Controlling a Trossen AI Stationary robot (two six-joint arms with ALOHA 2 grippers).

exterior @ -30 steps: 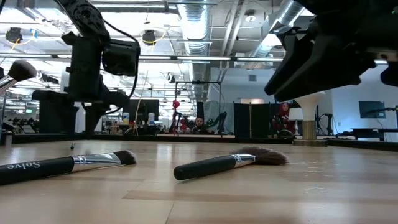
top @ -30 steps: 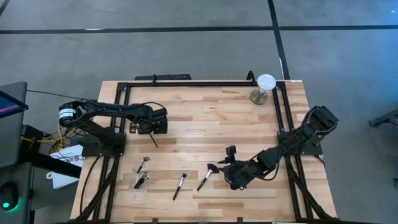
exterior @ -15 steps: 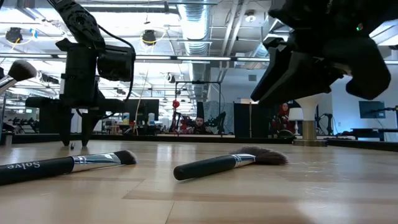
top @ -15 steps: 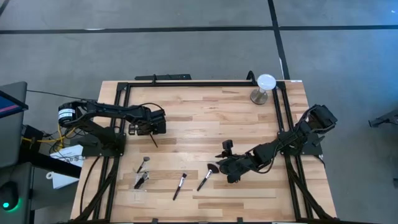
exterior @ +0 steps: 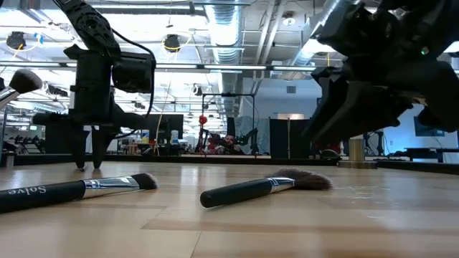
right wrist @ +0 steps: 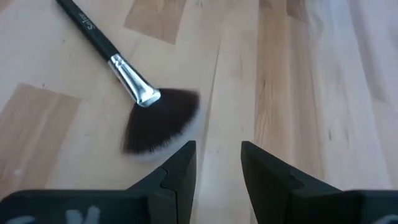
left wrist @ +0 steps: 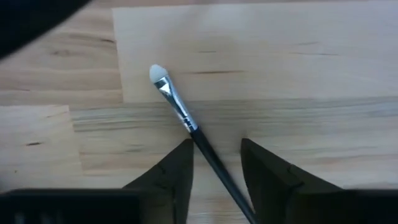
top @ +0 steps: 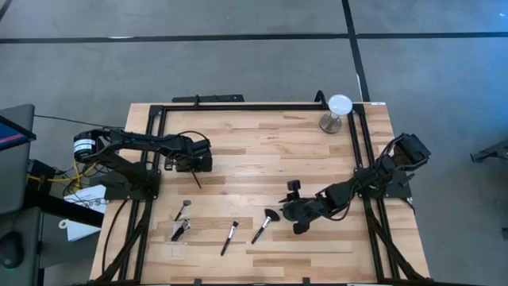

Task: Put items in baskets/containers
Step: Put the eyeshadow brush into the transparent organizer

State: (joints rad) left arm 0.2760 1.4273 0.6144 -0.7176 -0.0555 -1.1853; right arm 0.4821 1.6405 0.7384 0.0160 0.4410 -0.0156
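Wood-plank table [top: 262, 151] w/ black frame; both arms low over it. Left gripper [top: 190, 169] sits at the table's left-centre, fingers [left wrist: 175, 174] parted and straddling a thin white-tipped brush [left wrist: 179, 112] lying flat on the wood; the handle runs between the two fingers w/ gaps each side, so not pinched, nothing grasped. Same brush shows in high view as a short dark line just below the gripper [top: 195, 179]. In low view the left gripper [exterior: 86, 165] has its tips down at the table surface. Right gripper [top: 287, 213] is at the lower centre-right, fingers [right wrist: 180, 168] apart and empty, just beside the fan brush [right wrist: 134, 93]; its dark bristles lie next to the left-hand finger tip in right wrist view, whether touching can't tell. Fan brush in high view [top: 262, 226] lies diagonal, head toward the right gripper. Another brush [top: 229, 237] lies just left of it, near the front edge. Farther left, a couple more brushes [top: 181, 221] cluster together; tray outline around them can't be made out. White disc on a metal stand [top: 336, 112] at the far right corner, well apart from both arms.
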